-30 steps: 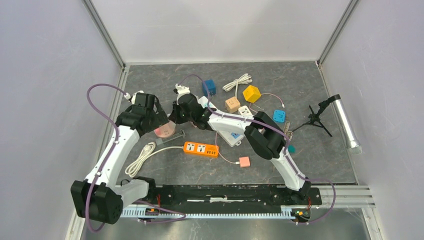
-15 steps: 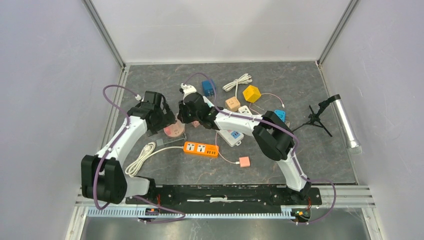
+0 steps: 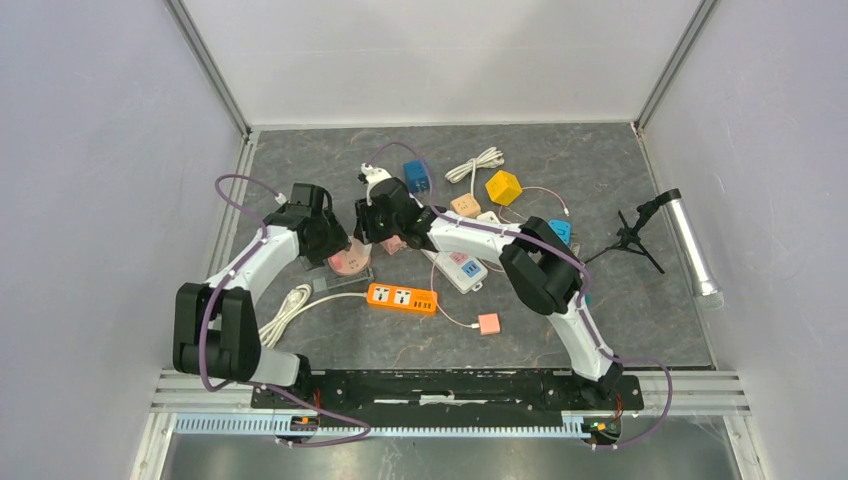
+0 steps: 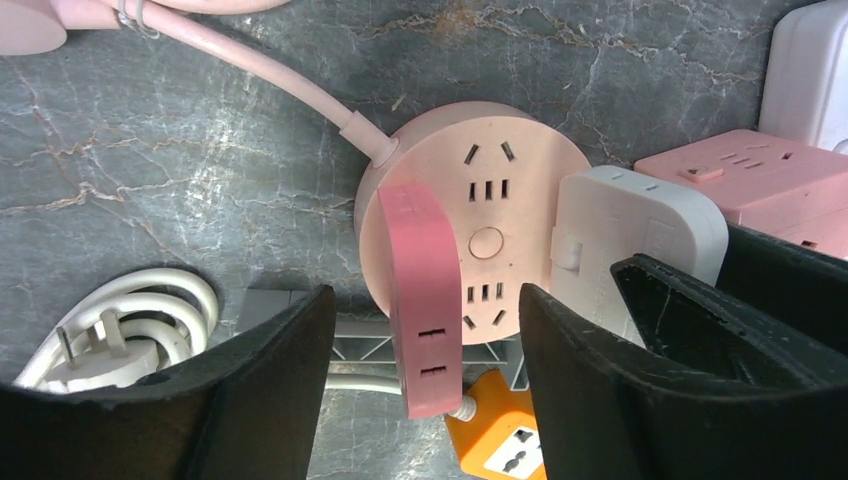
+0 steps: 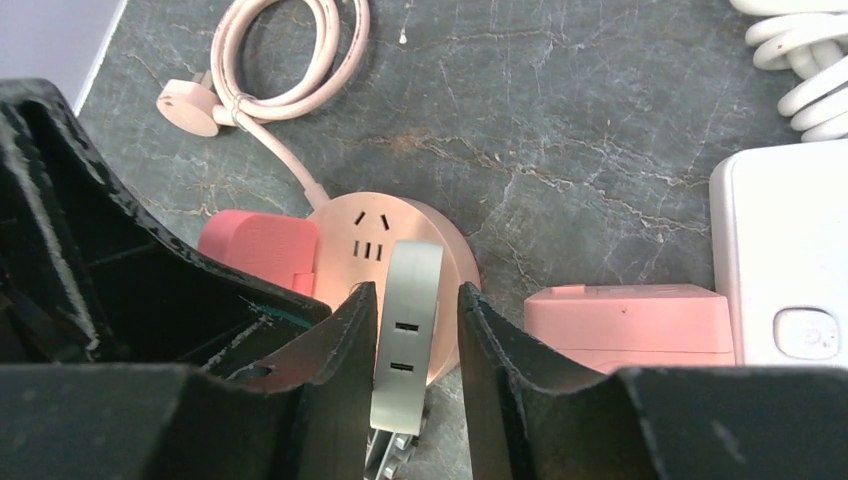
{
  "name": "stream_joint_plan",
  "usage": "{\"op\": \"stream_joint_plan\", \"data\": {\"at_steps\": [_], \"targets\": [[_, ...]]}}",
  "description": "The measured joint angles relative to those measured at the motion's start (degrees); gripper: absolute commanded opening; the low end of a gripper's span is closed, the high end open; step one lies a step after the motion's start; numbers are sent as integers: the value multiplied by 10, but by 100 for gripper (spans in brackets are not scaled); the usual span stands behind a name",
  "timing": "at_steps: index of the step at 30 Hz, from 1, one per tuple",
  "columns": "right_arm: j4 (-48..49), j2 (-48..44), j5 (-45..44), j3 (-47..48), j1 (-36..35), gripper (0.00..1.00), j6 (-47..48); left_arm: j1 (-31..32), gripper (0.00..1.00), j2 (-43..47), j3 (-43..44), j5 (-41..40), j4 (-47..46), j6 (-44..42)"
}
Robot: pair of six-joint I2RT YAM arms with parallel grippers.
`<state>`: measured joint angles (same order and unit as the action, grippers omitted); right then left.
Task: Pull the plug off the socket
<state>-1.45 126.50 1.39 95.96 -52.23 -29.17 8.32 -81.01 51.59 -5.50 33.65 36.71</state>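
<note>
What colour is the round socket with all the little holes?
Pale pink. The round plastic socket shows best in the left wrist view.

From above, the round pink socket (image 3: 350, 262), left of the middle of the tabletop (image 3: 650, 310), shows for the most part. The left arm (image 3: 310, 225) and right arm (image 3: 385, 215) cover the rest, and the plugs on it partly show there.

In the right wrist view the white plug (image 5: 405, 330) ends short of the bottom edge between the right jaws; whether they press it cannot be told. In the left wrist view a black finger (image 4: 700, 330) of the right arm covers that plug's lower right part. The pink plug (image 4: 420, 300) has its prongs out of sight. The orange power strip (image 4: 497, 445) is cut by the bottom edge.
</note>
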Motion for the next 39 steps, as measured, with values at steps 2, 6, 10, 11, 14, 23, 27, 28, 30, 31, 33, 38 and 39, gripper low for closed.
{"op": "stream_joint_plan", "data": {"at_steps": [2, 6, 10, 11, 14, 23, 27, 28, 30, 31, 33, 38, 39], "targets": [[-9, 7, 3, 7, 1, 37, 1, -5, 68, -4, -3, 7, -8, 0], [-26, 13, 12, 15, 1, 35, 4, -12, 64, -20, -3, 23, -15, 0], [-27, 17, 19, 16, 1, 35, 9, -15, 59, -43, -4, 46, -25, 4], [-28, 19, 21, 16, 1, 35, 10, -16, 59, -45, -4, 46, -25, 4], [-36, 21, 25, 16, 1, 35, 12, -19, 58, -59, -3, 56, -27, 9], [-40, 21, 24, 16, 3, 0, 16, -23, 54, -73, -1, 71, -31, 16], [-41, 21, 26, 16, 4, 0, 14, -23, 53, -75, 1, 70, -28, 16], [-41, 21, 28, 16, 5, 0, 13, -23, 52, -75, 1, 70, -27, 16], [-40, 21, 36, 16, 8, 0, 7, -23, 52, -75, 1, 70, -26, 16], [-37, 21, 42, 15, 10, 0, 3, -23, 52, -75, 2, 71, -25, 16], [-6, 19, 69, -5, 20, 0, -17, -24, 51, -76, 3, 71, -23, 16], [51, 17, 123, -38, 39, 0, -58, -24, 51, -79, 7, 71, -20, 16], [59, 17, 129, -41, 40, 0, -63, -24, 51, -80, 8, 72, -19, 16]]}}
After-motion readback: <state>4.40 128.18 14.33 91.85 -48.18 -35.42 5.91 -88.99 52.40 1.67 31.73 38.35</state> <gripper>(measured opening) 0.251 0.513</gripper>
